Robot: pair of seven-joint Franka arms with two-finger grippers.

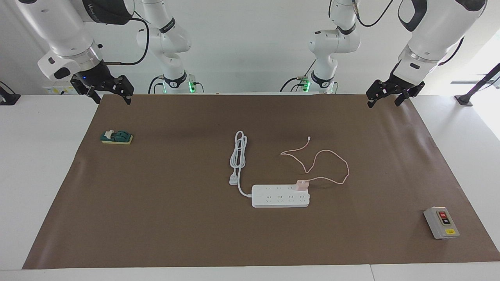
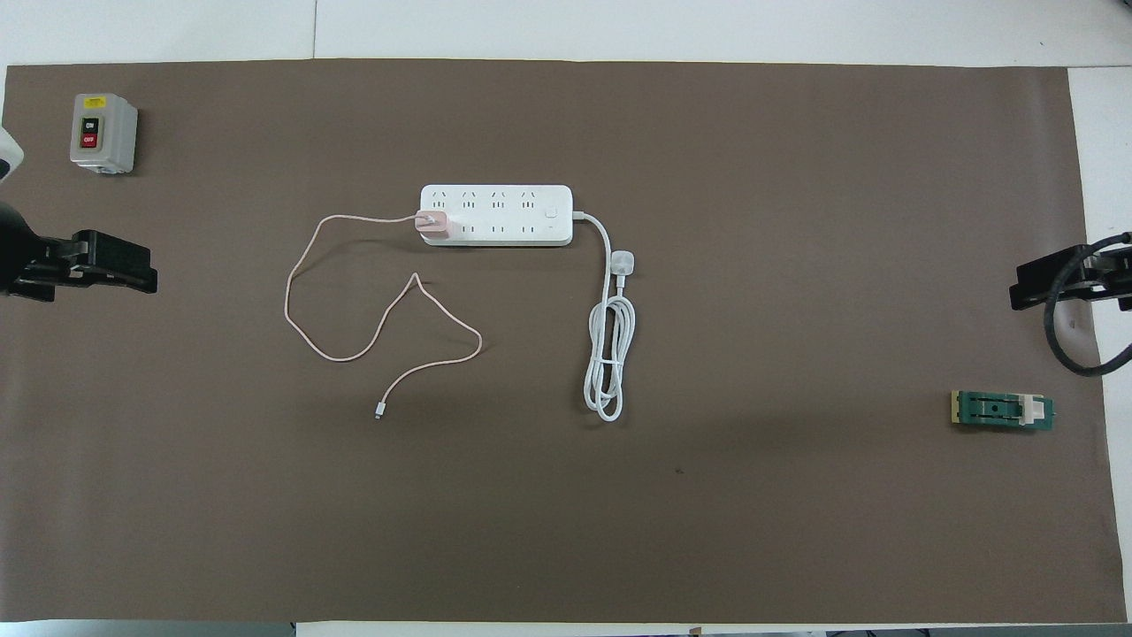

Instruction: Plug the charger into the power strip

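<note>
You will find the charger [image 1: 302, 185] seated at the power strip's [image 1: 280, 196] end socket, centre frame, both the left gripper [image 1: 384, 95] and right gripper [image 1: 108, 90] spread, empty, upper corners: judge only retreat remaining.

Arms: glossy white rounded links with black joint bands.
Grippers: left gripper [image 1: 383, 96] and right gripper [image 1: 110, 93] were black.
Cables: black, looped.
Bases: green lights.
</note>
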